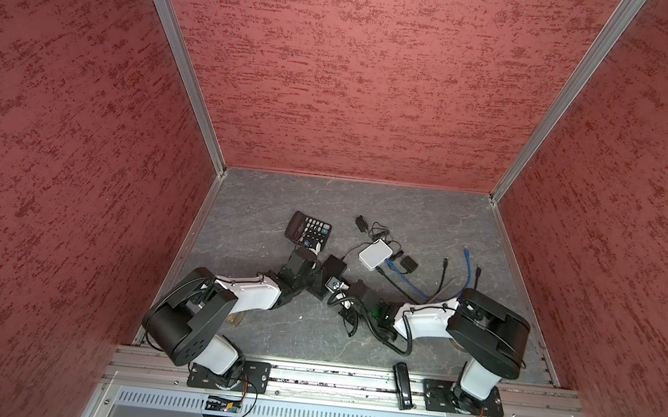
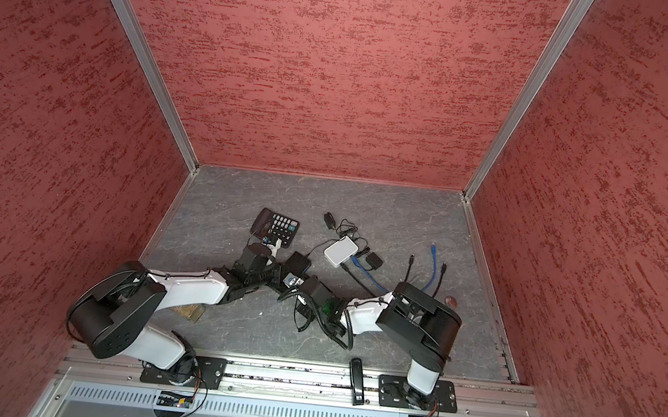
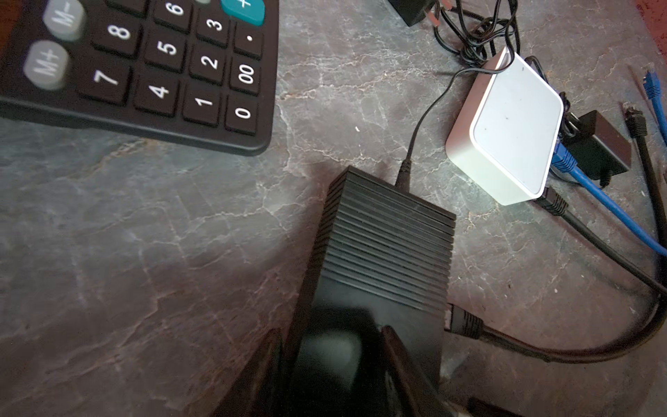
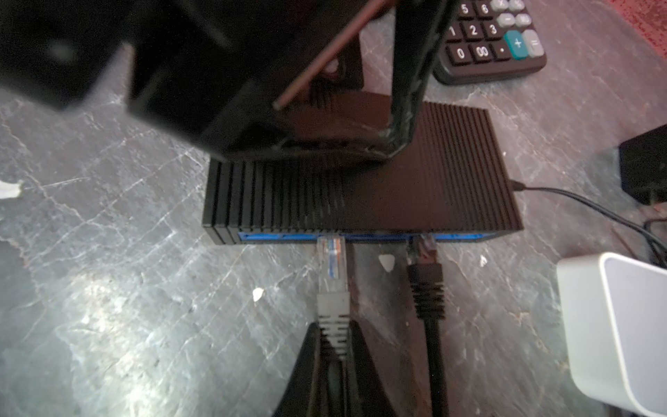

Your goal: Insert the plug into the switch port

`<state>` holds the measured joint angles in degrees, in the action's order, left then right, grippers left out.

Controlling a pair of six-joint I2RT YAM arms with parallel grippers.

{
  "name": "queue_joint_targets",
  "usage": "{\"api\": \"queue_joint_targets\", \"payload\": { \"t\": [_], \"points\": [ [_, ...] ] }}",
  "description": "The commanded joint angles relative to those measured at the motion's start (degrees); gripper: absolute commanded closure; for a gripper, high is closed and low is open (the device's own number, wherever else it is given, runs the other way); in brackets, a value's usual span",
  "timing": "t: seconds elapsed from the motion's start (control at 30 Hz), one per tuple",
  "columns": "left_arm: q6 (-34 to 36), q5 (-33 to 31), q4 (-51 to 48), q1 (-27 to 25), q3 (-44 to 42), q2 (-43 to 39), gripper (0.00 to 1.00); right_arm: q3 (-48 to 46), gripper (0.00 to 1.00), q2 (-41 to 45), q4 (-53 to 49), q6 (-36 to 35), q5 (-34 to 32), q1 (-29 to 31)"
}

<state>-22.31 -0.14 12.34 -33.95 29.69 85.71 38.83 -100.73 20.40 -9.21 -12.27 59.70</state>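
Bimanual cell seen from above. The tabletop (image 1: 428, 210) is grey, veined like slate; red textured walls (image 1: 358, 74) enclose it on three sides, joined by aluminium corner profiles (image 1: 179, 61). A calculator (image 1: 307, 230), a white box (image 1: 375, 254) and a blue cable (image 1: 401, 274) lie on the far half.

The left arm (image 1: 253, 291) reaches from the near rail toward the middle, forearm low. The right arm (image 1: 426, 320) folds at a raised elbow, and its forearm points leftward to meet the other arm.

The black ribbed switch (image 4: 415, 187) lies flat near the centre of the table, just beside the white box. The left gripper (image 3: 332, 332) is over the top of one end of it, jaws partly closed, without the casing between the fingers.

The right gripper (image 4: 334, 343) is closed tightly on the grey boot of the plug (image 4: 331, 263). The plug's clear tip is level with the table and touches the blue port row (image 4: 281, 237); how far it has entered cannot be told. A black plug (image 4: 426, 274) occupies a port just beside it.
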Motion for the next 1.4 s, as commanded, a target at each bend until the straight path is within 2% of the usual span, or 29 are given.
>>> {"api": "queue_joint_targets", "payload": {
  "t": [0.0,0.27,0.57,0.77,1.17,1.37],
  "points": [
    [-0.9,2.4,0.2,-1.7,0.5,1.5,0.55,0.9,1.0,0.2,7.8,1.5,-1.5,0.5],
    [-2.5,2.0,0.6,-3.3,0.6,2.2,0.56,1.2,1.0,0.2,11.7,0.4,2.6,0.9],
    [-4.2,1.0,-0.1,-4.6,1.0,2.7,0.57,-3.6,1.0,1.2,21.8,1.4,-2.7,1.4],
    [-4.0,1.4,-0.4,-4.5,1.3,2.6,0.57,-4.6,1.0,-0.3,23.9,0.8,-2.4,1.4],
    [-6.1,7.8,3.4,-4.8,0.0,2.9,0.57,-4.3,1.0,-6.6,27.8,2.3,-0.9,1.4],
    [-1.5,13.4,7.1,-5.8,-0.6,4.6,0.57,-4.2,1.0,-4.9,28.1,-3.0,3.8,1.4]
  ]
}}
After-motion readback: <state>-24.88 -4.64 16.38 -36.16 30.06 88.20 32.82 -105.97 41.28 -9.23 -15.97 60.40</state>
